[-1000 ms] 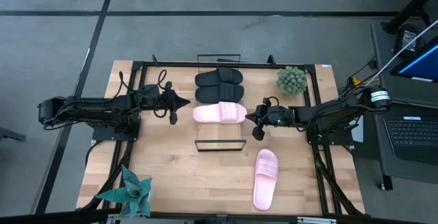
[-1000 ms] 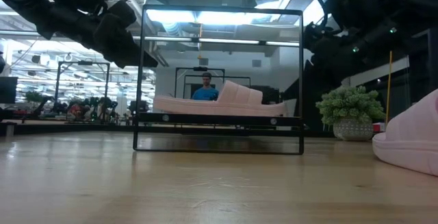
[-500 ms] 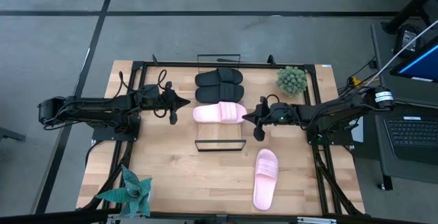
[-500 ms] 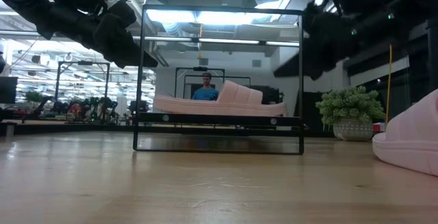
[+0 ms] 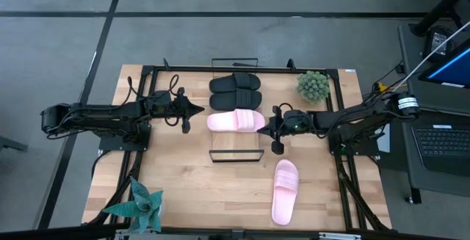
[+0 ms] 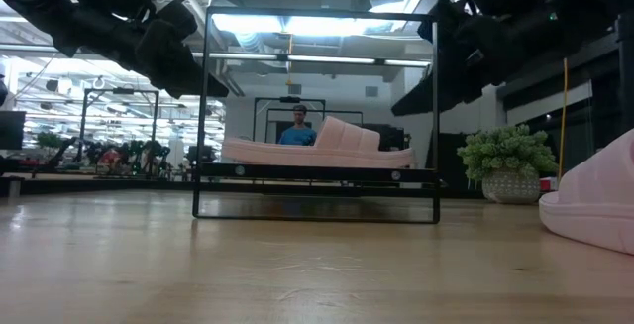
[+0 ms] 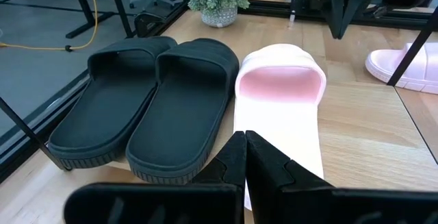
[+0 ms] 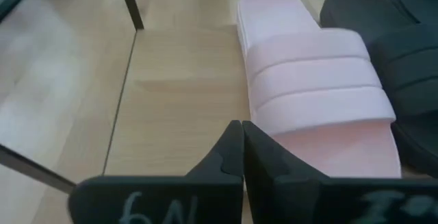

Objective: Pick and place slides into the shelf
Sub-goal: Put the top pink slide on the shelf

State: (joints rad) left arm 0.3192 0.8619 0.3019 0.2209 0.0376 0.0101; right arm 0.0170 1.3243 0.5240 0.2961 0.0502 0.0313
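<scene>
Two closed grippers, left gripper (image 5: 200,111) and right gripper (image 5: 269,125), flank the shelved pink slide (image 5: 235,121).

2 black slides (image 5: 235,84), 2 pink slides (image 5: 236,121).

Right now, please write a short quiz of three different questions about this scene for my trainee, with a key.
1. True or false: both black slides lie on the shelf.
2. How many pink slides are on the shelf? A) none B) one C) two
3. Fill in: the pink slide off the shelf lies nearer the ___ arm's side.

Key:
1. True.
2. B: one pink slide lies beside the black pair.
3. Right. The left gripper and right gripper are both shut and empty.
</scene>
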